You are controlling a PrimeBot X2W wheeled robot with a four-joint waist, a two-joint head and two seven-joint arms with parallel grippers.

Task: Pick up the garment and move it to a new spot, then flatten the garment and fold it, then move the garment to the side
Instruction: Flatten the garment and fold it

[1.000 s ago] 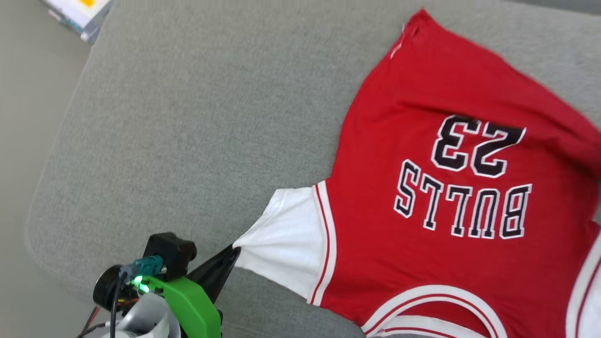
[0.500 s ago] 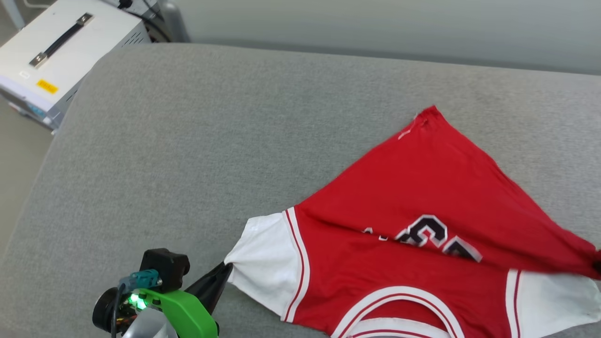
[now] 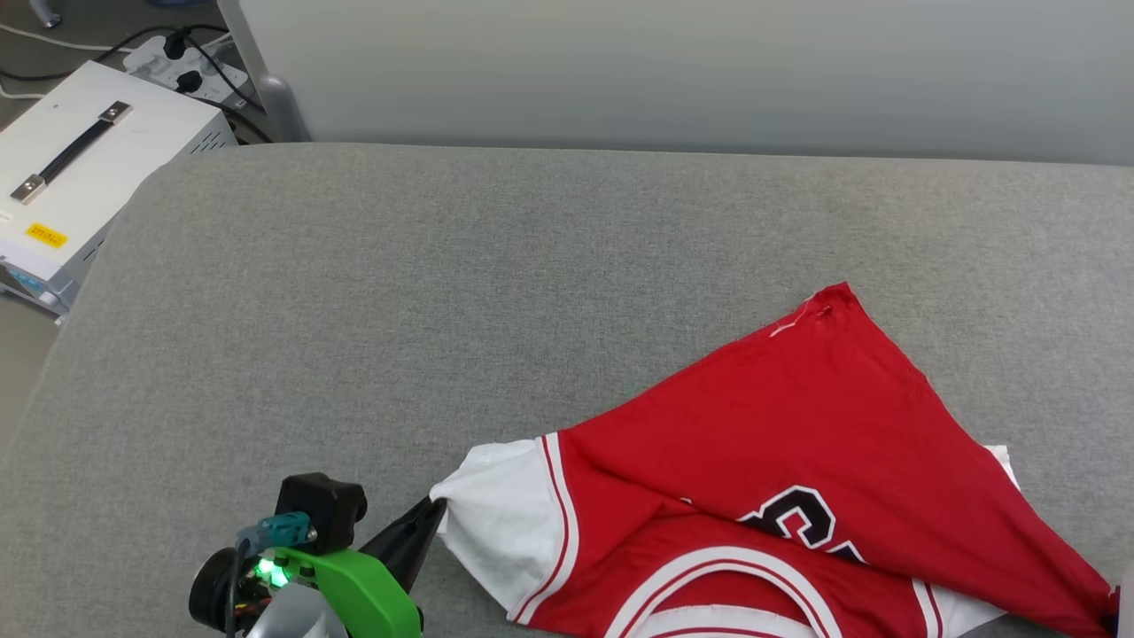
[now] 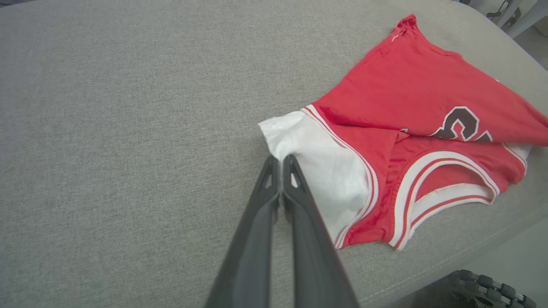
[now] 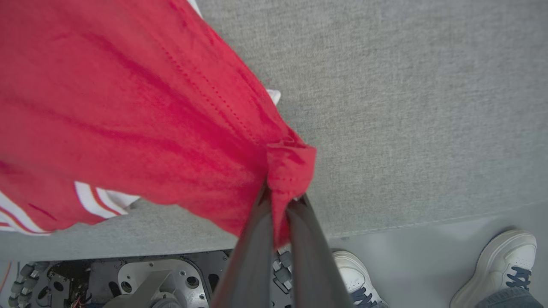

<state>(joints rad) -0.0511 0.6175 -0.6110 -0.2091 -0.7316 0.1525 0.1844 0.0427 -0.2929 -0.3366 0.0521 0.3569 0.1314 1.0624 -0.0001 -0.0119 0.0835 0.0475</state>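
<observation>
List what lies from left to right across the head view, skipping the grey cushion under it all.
white case with a black handle → left gripper, shut on the sleeve tip → garment, white sleeve first, then the red body.

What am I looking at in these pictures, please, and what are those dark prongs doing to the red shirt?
This is a wheeled robot with two arms, each ending in a two-fingered claw. The broad overview comes from a camera on its head, and the other two come from cameras on its wrists, looking along each claw's fingers. A red jersey lies partly folded over itself on a grey cushion. The left claw is pinched shut on its white sleeve. The right claw is shut on a red hem corner. The shoes below belong to a person standing nearby.
</observation>
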